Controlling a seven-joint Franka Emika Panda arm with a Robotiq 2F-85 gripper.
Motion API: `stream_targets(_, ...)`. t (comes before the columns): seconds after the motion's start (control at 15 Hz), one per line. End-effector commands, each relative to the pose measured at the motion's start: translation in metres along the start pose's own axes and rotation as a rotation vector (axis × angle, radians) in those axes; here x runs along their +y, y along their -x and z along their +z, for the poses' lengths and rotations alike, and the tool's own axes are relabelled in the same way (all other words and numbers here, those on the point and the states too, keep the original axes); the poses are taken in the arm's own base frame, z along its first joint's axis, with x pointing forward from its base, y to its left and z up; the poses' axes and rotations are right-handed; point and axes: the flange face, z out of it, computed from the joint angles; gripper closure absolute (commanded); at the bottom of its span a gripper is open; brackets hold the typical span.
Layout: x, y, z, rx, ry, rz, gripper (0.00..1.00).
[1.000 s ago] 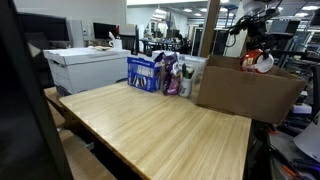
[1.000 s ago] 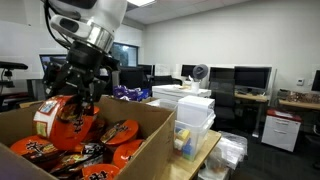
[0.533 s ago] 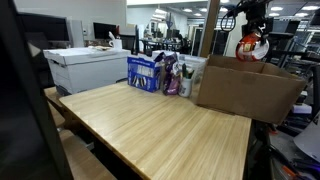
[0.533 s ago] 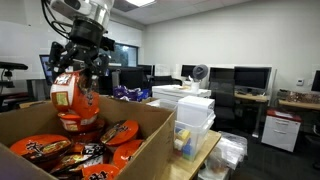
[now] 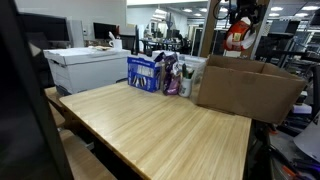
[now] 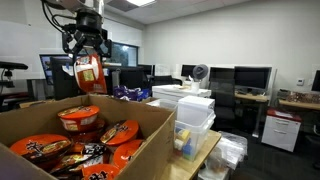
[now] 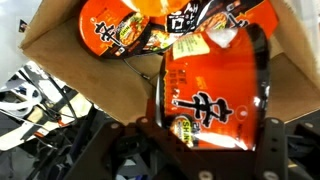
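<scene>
My gripper (image 6: 86, 58) is shut on an orange noodle bowl (image 6: 87, 74) and hangs well above the open cardboard box (image 6: 130, 150). In the wrist view the bowl (image 7: 210, 90) fills the space between the black fingers (image 7: 263, 80), with the box (image 7: 60, 50) far below. Inside the box lie several orange noodle bowls (image 6: 80, 120) and packets (image 7: 190, 15). In an exterior view the gripper (image 5: 238, 25) holds the bowl (image 5: 236, 38) above the box (image 5: 250, 90) at the far end of the wooden table (image 5: 150, 125).
Blue and purple packages (image 5: 150, 72) stand on the table beside the box. A white chest (image 5: 85, 68) sits behind the table. Clear plastic drawers (image 6: 193, 125) stand by the box, with desks and monitors (image 6: 250, 78) beyond.
The gripper has risen higher with the noodle bowl in it, to well above the box rim.
</scene>
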Motion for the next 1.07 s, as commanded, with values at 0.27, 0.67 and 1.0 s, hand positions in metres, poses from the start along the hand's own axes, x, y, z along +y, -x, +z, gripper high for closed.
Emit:
stream_targets(0.27,0.009,0.057,-0.046,0.004,-0.237,-0.257,0.57)
stream_targets(0.67,0.007,0.073,-0.058,-0.066,-0.38,-0.45,0.57)
stream_targets(1.0,-0.008,0.071,-0.057,-0.13,-0.491,-0.605,0.57)
